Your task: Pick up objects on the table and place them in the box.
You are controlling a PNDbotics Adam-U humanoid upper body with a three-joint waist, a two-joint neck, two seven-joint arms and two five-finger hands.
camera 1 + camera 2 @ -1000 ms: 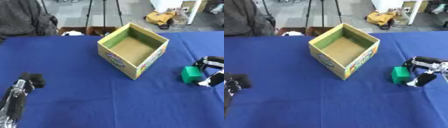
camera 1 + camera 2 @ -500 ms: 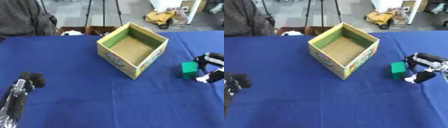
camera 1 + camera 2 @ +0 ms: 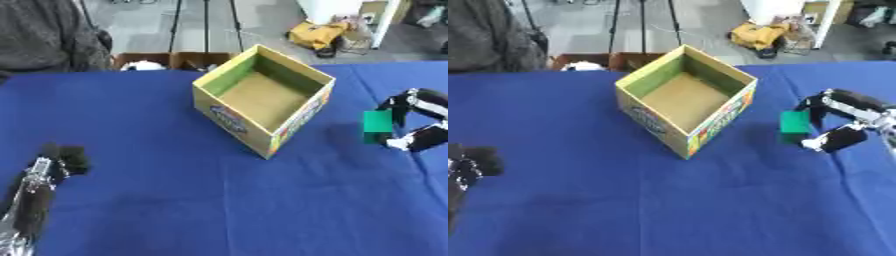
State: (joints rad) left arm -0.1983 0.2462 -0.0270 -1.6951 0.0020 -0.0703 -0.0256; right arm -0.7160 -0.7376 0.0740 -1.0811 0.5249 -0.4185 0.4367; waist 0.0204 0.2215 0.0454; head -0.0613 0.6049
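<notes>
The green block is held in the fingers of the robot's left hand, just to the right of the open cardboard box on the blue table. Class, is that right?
Not quite. The green block is held by the right hand, not the left, as the right eye view shows. The left hand hovers at the table's left edge, holding nothing. The rest stands: the block is just right of the open cardboard box on the blue table.

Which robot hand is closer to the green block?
The right hand. Its fingers curl around the green block right of the box. The left hand is far across the table.
</notes>
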